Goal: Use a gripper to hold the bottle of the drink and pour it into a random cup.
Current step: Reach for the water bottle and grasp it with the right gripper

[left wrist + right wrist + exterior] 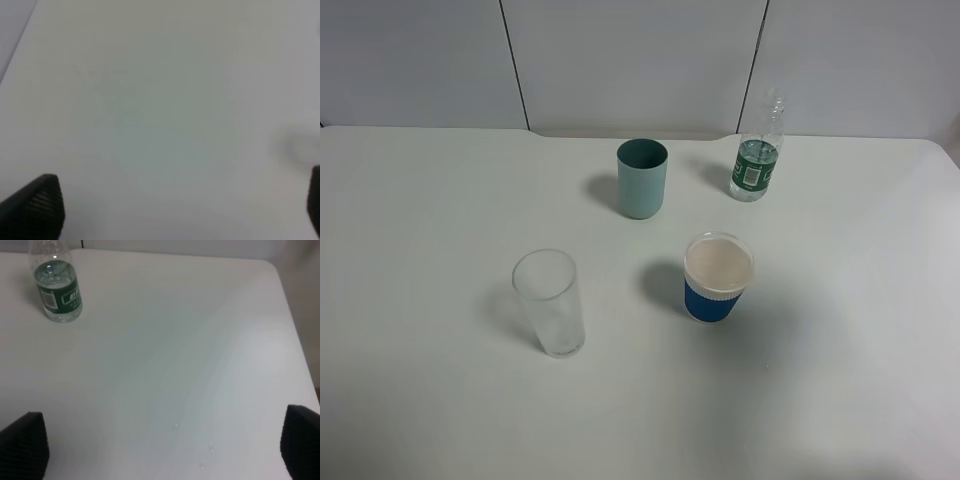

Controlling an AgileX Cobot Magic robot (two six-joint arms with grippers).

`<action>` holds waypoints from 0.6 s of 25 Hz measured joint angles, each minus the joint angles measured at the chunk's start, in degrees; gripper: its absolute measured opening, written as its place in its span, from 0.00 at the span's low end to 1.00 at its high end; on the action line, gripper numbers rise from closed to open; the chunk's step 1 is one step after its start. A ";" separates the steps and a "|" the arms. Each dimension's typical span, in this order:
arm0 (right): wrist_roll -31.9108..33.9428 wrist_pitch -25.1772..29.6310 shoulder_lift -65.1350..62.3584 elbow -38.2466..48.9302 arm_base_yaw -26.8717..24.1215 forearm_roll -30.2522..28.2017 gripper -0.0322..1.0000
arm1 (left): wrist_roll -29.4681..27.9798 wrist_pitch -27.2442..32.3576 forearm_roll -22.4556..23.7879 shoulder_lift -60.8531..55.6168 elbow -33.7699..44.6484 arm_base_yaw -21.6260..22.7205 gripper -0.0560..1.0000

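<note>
Exterior high view, white table (420, 400): bottle of the drink (757, 150) upright at the far side, right of centre, neck up, dark green label band around the lower body, clear plastic above. Teal cup (642, 178) upright to its left, well apart from it, at about the same depth on the table. Nearer the camera, blue-banded cup (718, 277) with a pale inside, upright, roughly in front of the gap between bottle and teal cup. Clear glass (550, 302) upright further left, nearest the camera of the four. All four apart from one another. Pale panelled wall (640, 60) behind the table.

Left wrist view, soft and blurred: left gripper (175, 207) spread wide and holding nothing, dark ribbed fingertips (35, 210) at opposite edges of the picture, bare table surface between them. Faint grey smudge off to one side, too blurred to identify.

Right wrist view: right gripper (162, 445) likewise spread wide and empty, black ribbed fingertips (22, 445) far apart over bare table. Bottle ahead of the gripper and off toward one fingertip's side, well apart from both fingertips, upright, green label with white print facing the camera. Rounded table corner beyond the other fingertip.
</note>
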 joint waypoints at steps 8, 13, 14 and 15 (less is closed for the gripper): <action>-1.78 -7.40 16.49 -0.21 0.00 2.38 0.92 | 0.00 0.00 0.00 0.00 0.00 0.00 0.98; -2.72 -13.48 25.37 -0.21 0.00 2.21 0.92 | 0.00 0.00 0.00 0.00 0.00 0.00 0.98; -2.75 -14.75 26.93 -0.21 0.00 2.22 0.92 | 0.00 0.00 0.00 0.00 0.00 0.00 0.98; -2.75 -15.94 28.76 -0.21 0.00 2.20 0.92 | 0.00 0.00 0.00 0.00 0.00 0.00 0.98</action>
